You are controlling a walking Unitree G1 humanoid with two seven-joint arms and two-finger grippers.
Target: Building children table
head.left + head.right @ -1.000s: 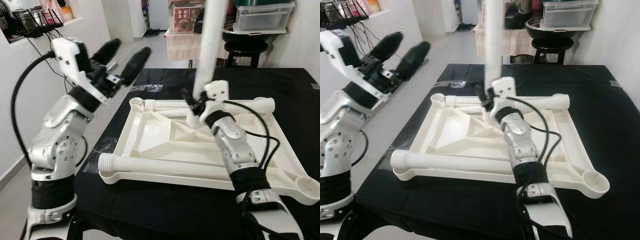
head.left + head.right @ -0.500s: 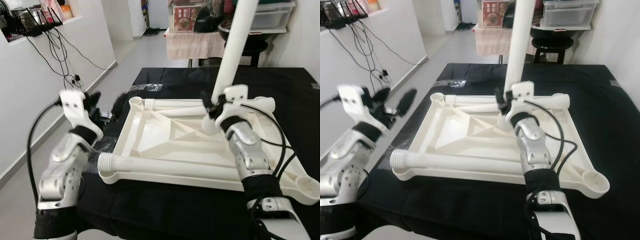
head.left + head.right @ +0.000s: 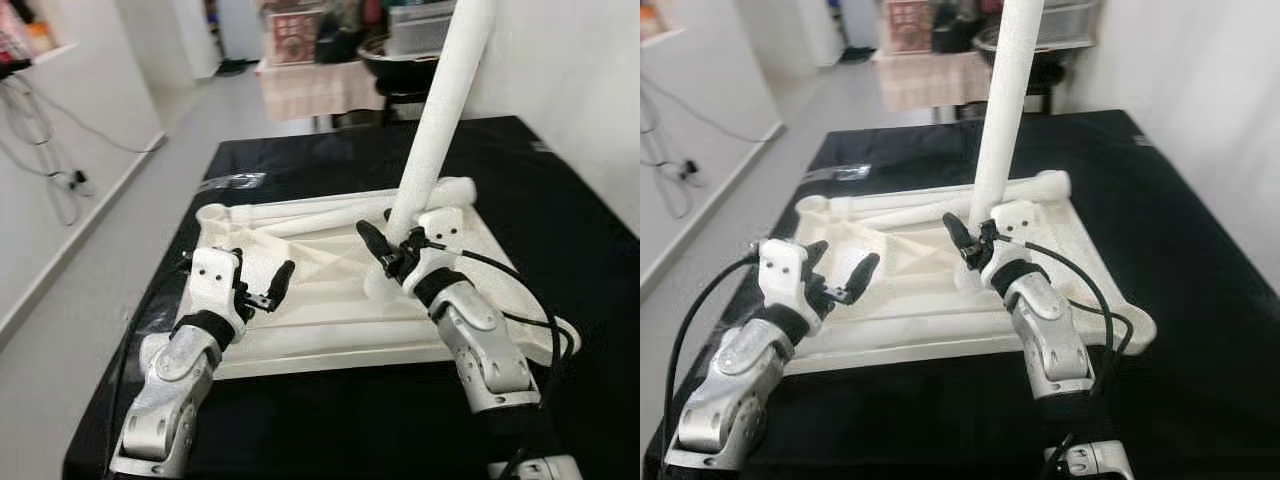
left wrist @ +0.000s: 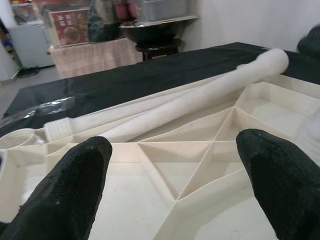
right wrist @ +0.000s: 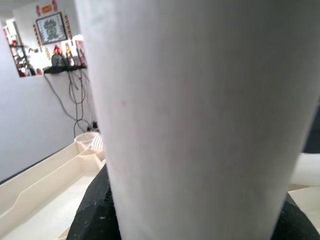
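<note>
While the upturned white tabletop [image 3: 330,300] lies on the black surface [image 3: 560,200], the right end effector [image 3: 385,255] grips a table leg [image 3: 440,110] upright.
Left end effector [image 3: 840,280] hovers spread wide over the near edge; next, seating the leg's foot in a corner socket.

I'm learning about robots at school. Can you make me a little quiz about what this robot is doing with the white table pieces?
1. True or false: the right gripper holds a white table leg upright.
2. What does the upside-down white tabletop lie on? A) black cloth B) bare floor C) a chair
3. Fill in: the left gripper hovers over the tabletop with its fingers ____.

Key: 1 true; 2 A; 3 open
</note>
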